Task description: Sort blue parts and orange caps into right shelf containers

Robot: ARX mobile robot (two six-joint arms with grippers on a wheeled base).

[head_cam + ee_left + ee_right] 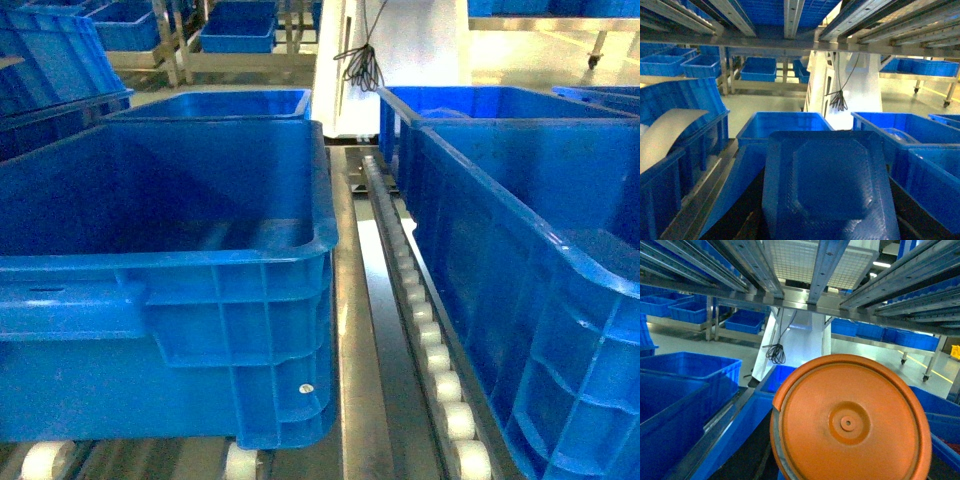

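A blue part, a flat moulded piece with an octagonal raised middle, fills the lower left wrist view; my left gripper holds it, its fingers hidden behind it. A round orange cap with a small centre boss fills the lower right wrist view, held by my right gripper, whose fingers are hidden too. Neither gripper shows in the head view. Bright-blue containers stand on the shelf: one large crate at the near left, another crate at the right, and two more behind them. The back right one has something light blue in it.
A roller track runs between the left and right crates. A white column with hanging black cables stands behind the shelf. Metal shelf rails run close overhead. More blue bins sit on distant racks.
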